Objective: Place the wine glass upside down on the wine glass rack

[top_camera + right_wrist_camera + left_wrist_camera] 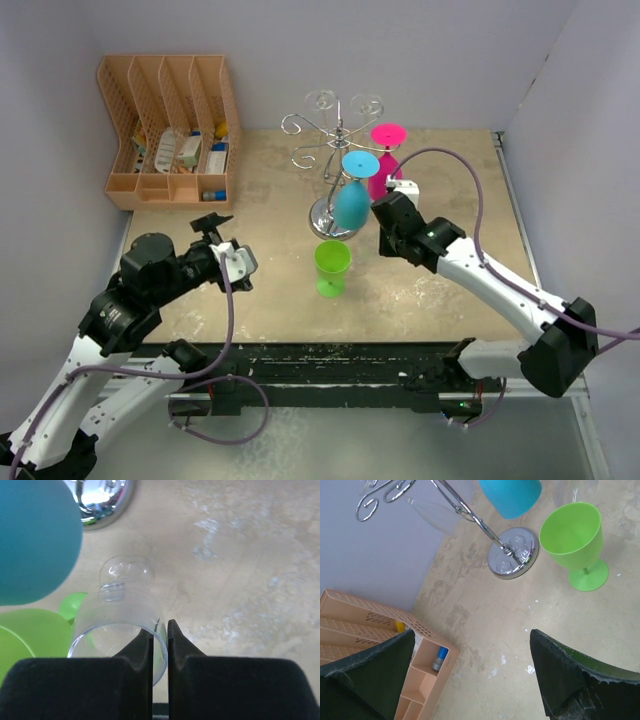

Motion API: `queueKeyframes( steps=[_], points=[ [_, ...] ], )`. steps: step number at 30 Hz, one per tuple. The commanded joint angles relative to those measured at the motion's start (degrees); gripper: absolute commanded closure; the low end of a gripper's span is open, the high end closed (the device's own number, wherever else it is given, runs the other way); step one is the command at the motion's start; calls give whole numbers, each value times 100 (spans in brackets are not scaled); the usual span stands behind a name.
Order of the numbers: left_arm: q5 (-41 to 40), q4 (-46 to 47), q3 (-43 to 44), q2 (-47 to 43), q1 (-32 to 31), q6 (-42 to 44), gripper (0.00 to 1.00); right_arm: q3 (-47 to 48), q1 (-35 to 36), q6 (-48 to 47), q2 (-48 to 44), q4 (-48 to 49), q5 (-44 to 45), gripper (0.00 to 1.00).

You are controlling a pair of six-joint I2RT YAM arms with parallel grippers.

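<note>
Heads up: your right gripper (160, 626) is nearly closed w/ just a sliver of gap. In that gap is the wall of the clear wine glass (117, 615), right at the rim — 1 finger inside the bowl, 1 outside. The mouth of the glass faces the wrist cam and the round foot is at the far end, so it's not flipped over. It's not on the wine glass rack (335, 140) yet. It's near the rack's shiny round base (102, 502), on the side facing the arms, just beside the green glass (332, 266). Can't tell if it's touching the table (260, 200) or lifted.

On the rack itself, a blue glass (352, 198) hangs bowl-down at the front and a pink glass (385, 165) hangs bowl-down on the rack's right. The green glass stands upright in front of the rack base, apart from it.

Your left gripper (240, 262) is wide open w/ nothing in it — well off to the rack's front-left. The orange file organiser (170, 130) is far left of the rack, by the back wall.
</note>
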Motion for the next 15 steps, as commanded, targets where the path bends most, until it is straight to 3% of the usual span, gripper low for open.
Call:
queueKeyframes(
  steps=[1, 10, 15],
  points=[
    [526, 35, 531, 148, 9, -578, 0, 579, 46, 305, -480, -1123, 767, 100],
    [1835, 117, 1183, 487, 4, -2383, 0, 1453, 95, 701, -800, -2395, 1979, 100],
    [2355, 703, 1350, 822, 4, -3444, 0, 2437, 98, 500, -1238, -2398, 3445, 100]
  ],
)
